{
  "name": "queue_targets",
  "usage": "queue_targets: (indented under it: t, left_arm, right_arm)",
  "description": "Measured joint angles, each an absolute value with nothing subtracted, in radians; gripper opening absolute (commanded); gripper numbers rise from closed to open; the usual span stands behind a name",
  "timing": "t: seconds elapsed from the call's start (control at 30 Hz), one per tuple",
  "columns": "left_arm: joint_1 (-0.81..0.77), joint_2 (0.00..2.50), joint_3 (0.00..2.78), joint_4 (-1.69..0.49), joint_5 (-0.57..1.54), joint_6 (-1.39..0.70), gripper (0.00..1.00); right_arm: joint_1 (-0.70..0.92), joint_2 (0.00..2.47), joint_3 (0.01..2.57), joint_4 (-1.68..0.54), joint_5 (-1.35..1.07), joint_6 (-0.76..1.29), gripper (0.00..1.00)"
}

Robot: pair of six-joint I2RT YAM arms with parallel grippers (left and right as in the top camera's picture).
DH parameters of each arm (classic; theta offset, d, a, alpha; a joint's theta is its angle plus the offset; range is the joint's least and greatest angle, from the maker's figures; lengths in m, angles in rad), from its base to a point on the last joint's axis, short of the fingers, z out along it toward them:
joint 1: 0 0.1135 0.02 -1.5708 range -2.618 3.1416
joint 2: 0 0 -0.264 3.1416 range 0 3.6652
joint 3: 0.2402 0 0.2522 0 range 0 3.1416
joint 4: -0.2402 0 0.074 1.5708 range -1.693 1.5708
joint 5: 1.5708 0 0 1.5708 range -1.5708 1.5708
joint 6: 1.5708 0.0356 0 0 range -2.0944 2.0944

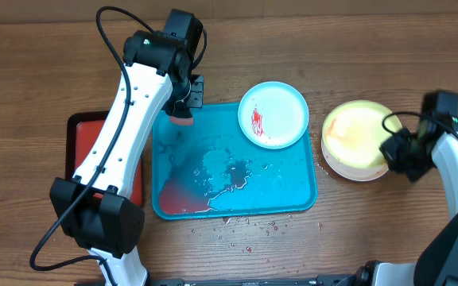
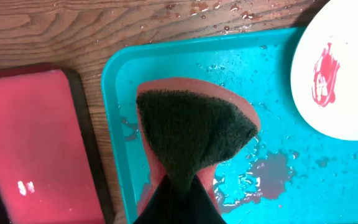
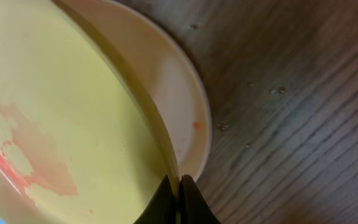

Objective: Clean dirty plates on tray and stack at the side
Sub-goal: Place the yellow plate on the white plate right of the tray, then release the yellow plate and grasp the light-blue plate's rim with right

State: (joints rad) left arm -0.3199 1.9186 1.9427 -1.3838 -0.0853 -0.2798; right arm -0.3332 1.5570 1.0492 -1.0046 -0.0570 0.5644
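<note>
Closest to the counter's [image 1: 420, 63] near edge, red specks and droplets [image 1: 253, 226] lie scattered on the wood just outside the blue tray [image 1: 293, 199]. The tray sits at the middle of the counter, and a reddish puddle [image 1: 213, 179] spreads over the near left part of its floor.

Just beside the tray, toward the counter's left edge, lies a red tray [image 1: 82, 131] with a dark rim, partly covered by the left arm.

Toward the right edge, off the blue tray, two plates are stacked on the wood. The lime plate [image 1: 355, 131] lies on top, with a faint pink smear on its face. The pale pinkish plate [image 3: 182, 93] under it shows only as a crescent. The right fingers [image 3: 178, 198] are closed on the rim of the lime plate at the side facing the right edge. Whether that plate is fully seated on the lower one cannot be told.

Farther back, the left fingers [image 1: 183, 99] are clamped on a sponge [image 2: 191, 134] that is pink with a dark scouring face. It hangs over the far left corner of the blue tray, and I cannot tell whether it touches the floor.

At the tray's far right corner sits the cyan-rimmed plate [image 1: 273, 115], with a red sauce smear [image 2: 325, 74] left of its white centre.
</note>
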Motion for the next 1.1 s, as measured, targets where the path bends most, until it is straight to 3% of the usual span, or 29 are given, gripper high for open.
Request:
queue_targets:
  t: [0.1, 0.2, 0.23, 0.33, 0.6, 0.77, 1.1]
  left_arm:
    - [-0.32, 1.919, 1.943, -1.383, -0.085, -0.28, 0.04]
    - [-0.32, 1.919, 1.943, -1.383, -0.085, -0.28, 0.04]
    - [-0.32, 1.919, 1.943, -1.383, -0.085, -0.28, 0.04]
    - [-0.32, 1.919, 1.943, -1.383, -0.085, -0.28, 0.04]
    - [-0.32, 1.919, 1.943, -1.382, -0.085, -0.28, 0.04]
    - [-0.32, 1.919, 1.943, -1.382, -0.084, -0.28, 0.04]
    - [-0.32, 1.919, 1.943, -1.381, -0.077, -0.28, 0.04]
  right_arm:
    - [-0.37, 1.557, 0.97, -0.949, -0.07, 0.557, 0.04]
    - [-0.372, 1.557, 0.928, -0.903, -0.089, 0.553, 0.27]
    - [-0.37, 1.557, 0.923, -0.884, -0.101, 0.544, 0.42]
    - [-0.365, 1.557, 0.922, -0.845, -0.145, 0.509, 0.55]
    - [-0.306, 1.557, 0.959, -0.868, -0.307, 0.407, 0.58]
    - [-0.151, 1.557, 0.997, -0.807, -0.36, 0.395, 0.58]
    - [0.198, 1.584, 0.997, -0.634, -0.185, 0.655, 0.43]
